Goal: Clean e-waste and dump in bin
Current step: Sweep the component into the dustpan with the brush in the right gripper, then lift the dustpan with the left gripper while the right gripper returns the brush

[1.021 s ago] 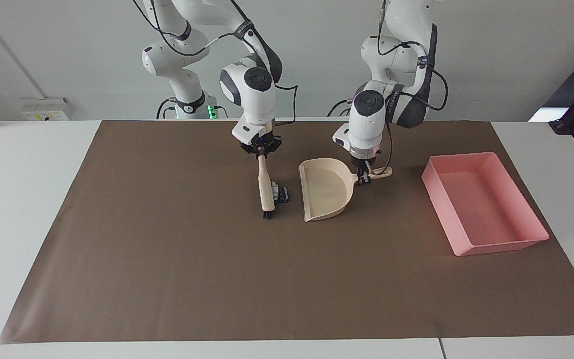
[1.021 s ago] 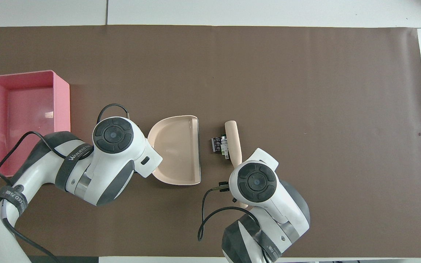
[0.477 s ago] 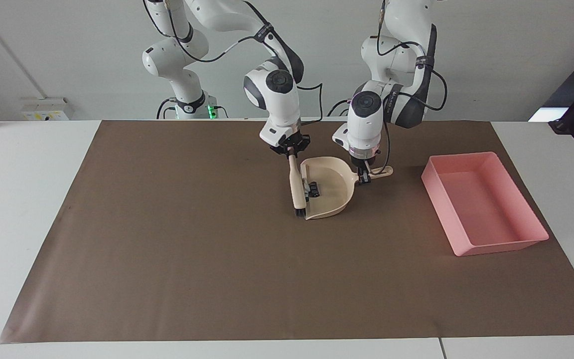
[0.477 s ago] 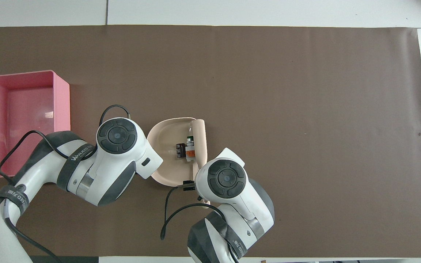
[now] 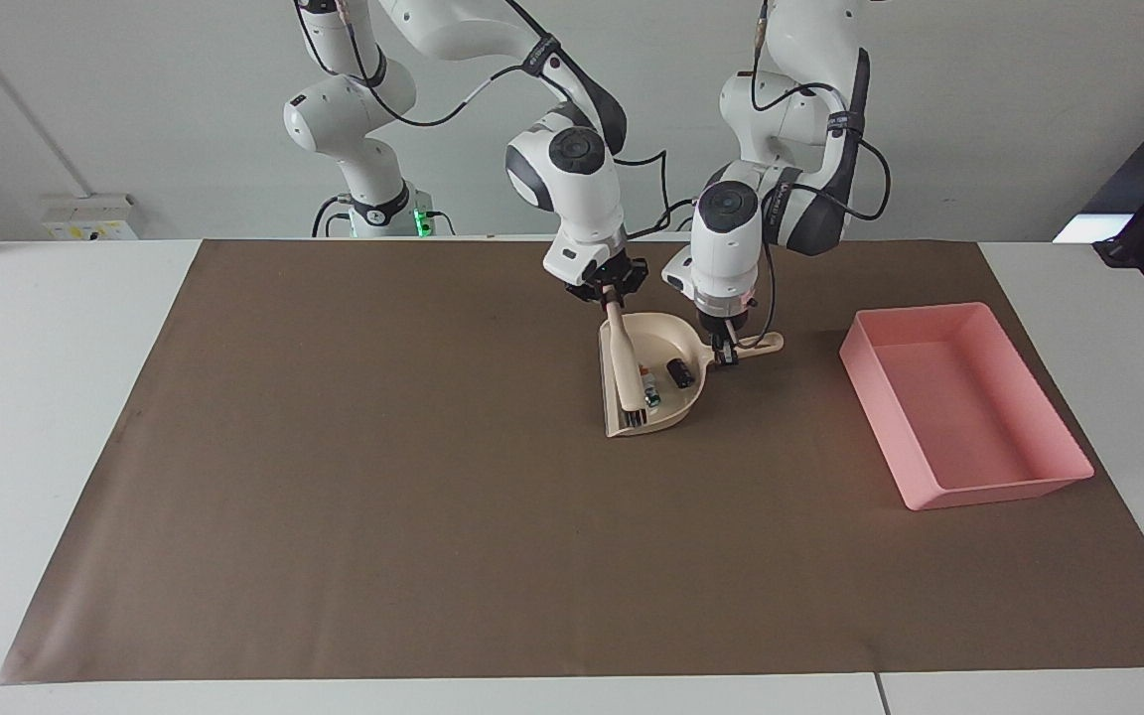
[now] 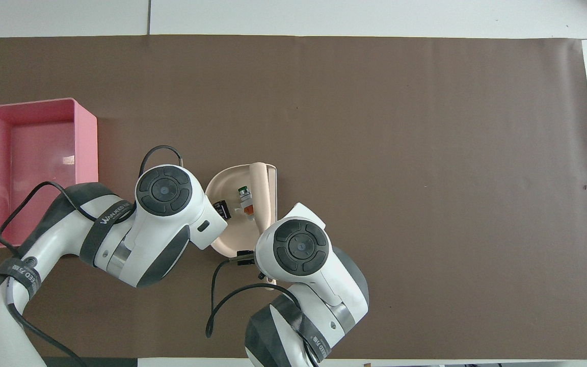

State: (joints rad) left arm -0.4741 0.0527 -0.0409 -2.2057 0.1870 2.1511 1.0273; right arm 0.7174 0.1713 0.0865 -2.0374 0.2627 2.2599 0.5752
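The e-waste lies inside the beige dustpan (image 5: 653,343) (image 6: 232,237): a whitish-grey part with a green end (image 5: 650,389) (image 6: 245,200) and a black cylinder (image 5: 678,372) (image 6: 221,209). My right gripper (image 5: 613,293) is shut on the handle of a beige brush (image 5: 622,362) (image 6: 260,186), whose dark bristle end rests in the pan's mouth beside the whitish part. My left gripper (image 5: 726,354) is shut on the dustpan's handle (image 5: 759,344). The pink bin (image 5: 1009,492) (image 6: 85,148) stands toward the left arm's end of the table. In the overhead view both grippers are hidden under their wrists.
A brown mat (image 5: 383,497) (image 6: 426,153) covers the white table (image 5: 46,397). The dustpan lies flat on it, a short gap from the bin. Cables loop off both wrists.
The right gripper swept the brush toward the left arm's end, pushing both parts off the mat and into the dustpan. The left gripper and dustpan stayed put.
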